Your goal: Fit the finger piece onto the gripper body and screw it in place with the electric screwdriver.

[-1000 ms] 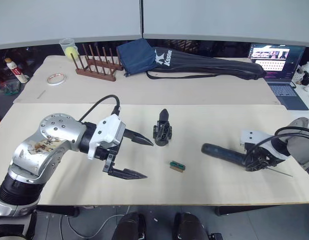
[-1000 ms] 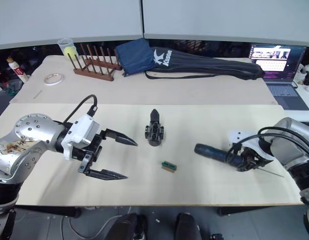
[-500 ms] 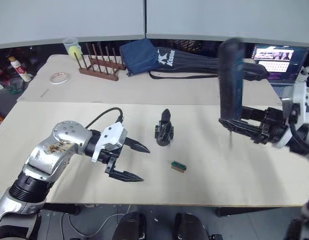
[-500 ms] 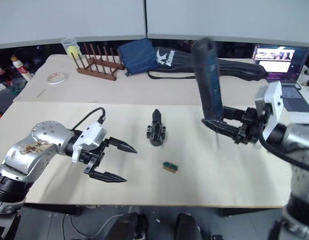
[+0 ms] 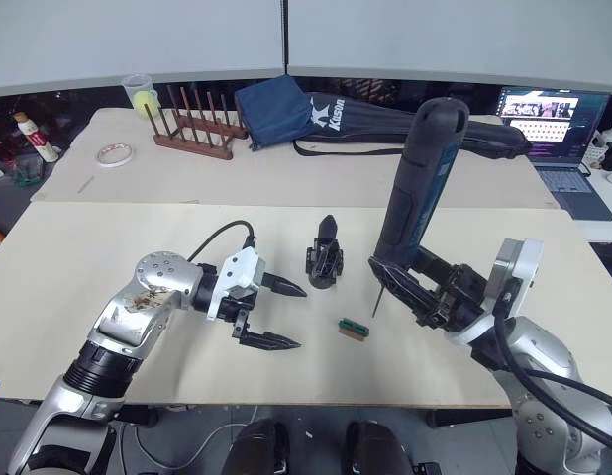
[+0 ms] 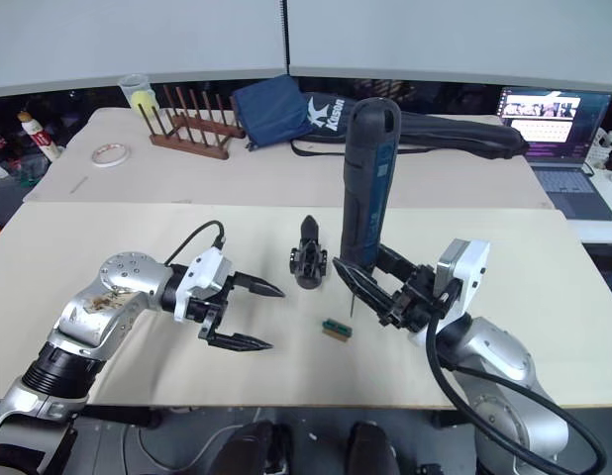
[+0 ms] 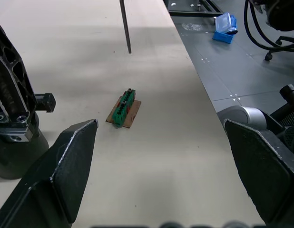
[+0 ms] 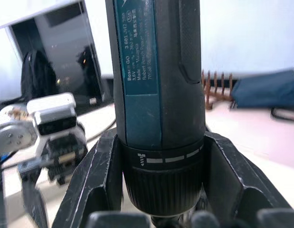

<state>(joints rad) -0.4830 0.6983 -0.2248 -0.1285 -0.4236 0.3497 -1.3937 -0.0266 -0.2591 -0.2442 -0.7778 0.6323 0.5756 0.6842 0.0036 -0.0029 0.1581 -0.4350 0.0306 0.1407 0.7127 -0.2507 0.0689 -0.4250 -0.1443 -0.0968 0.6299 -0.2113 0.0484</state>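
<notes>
Right now the right tool (image 5: 417, 295) is clamped around the lower collar of the electric screwdriver (image 5: 417, 188), holding it nearly upright over the tabletop (image 5: 108, 247), its thin bit (image 5: 376, 301) pointing down, the tip still well clear of the wood, to the right of the gripper body (image 5: 325, 259) and a small green block (image 5: 353, 330). The left tool (image 5: 269, 315) hangs spread wide and empty just left of the gripper body, which stands upright on its base with one pointed finger sticking up. I cannot make out a separate finger piece lying loose anywhere. The screwdriver looks rigid and top-heavy: most of its thick body rises above the grip, so it will probably want to tip, and the smooth casing could twist in the fingers once the bit bites. The hold low on the collar, as the right wrist view shows, seems the soundest place. The gripper body looks dense and stiff but narrow at the foot, so it would likely topple or spin under the driver's push; the left tool would do best to pinch it across the chunky lower block, not the slender finger. Further back lie a black fabric bag (image 5: 385, 124), a wooden rack (image 5: 192, 134) and a laptop (image 5: 554, 129), well apart from the work.
</notes>
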